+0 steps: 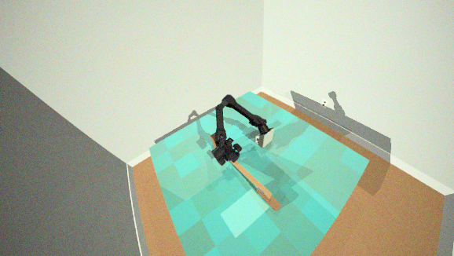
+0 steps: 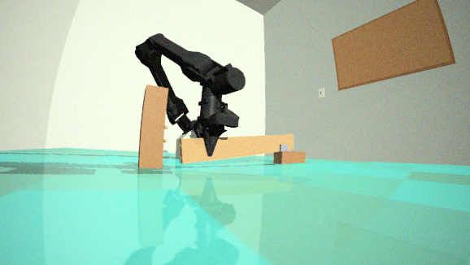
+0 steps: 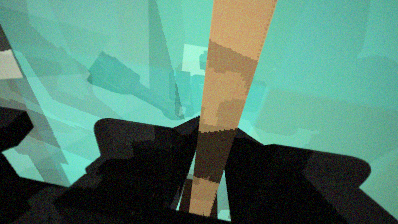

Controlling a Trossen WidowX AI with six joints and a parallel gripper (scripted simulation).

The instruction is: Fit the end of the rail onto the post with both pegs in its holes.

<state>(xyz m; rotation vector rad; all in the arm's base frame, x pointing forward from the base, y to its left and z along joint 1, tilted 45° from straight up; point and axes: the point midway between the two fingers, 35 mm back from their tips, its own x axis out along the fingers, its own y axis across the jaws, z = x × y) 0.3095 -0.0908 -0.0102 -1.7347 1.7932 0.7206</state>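
The long wooden rail (image 2: pixel 252 145) (image 1: pixel 255 186) (image 3: pixel 237 60) slopes up to the grey bracket (image 2: pixel 284 147) on the low footboard block (image 2: pixel 294 158) (image 1: pixel 276 205). Its near end is held slightly off the table, a short gap in front of the upright wooden post (image 2: pixel 152 122). Two small pegs (image 2: pixel 165 128) (image 2: pixel 165 141) stick out of the post toward the rail, above the level of the rail's end. My gripper (image 2: pixel 211 146) (image 1: pixel 227 156) (image 3: pixel 212 121) comes down from above and is shut on the rail close to its near end, one finger on each side face. The arm hides part of the post in the top view.
A white box (image 1: pixel 267 137) stands at the arm's base, behind the rail's near end. The glossy teal table top (image 2: pixel 325 195) lies on a brown floor (image 1: pixel 393 220). A brown panel (image 2: pixel 390 45) hangs on the grey wall.
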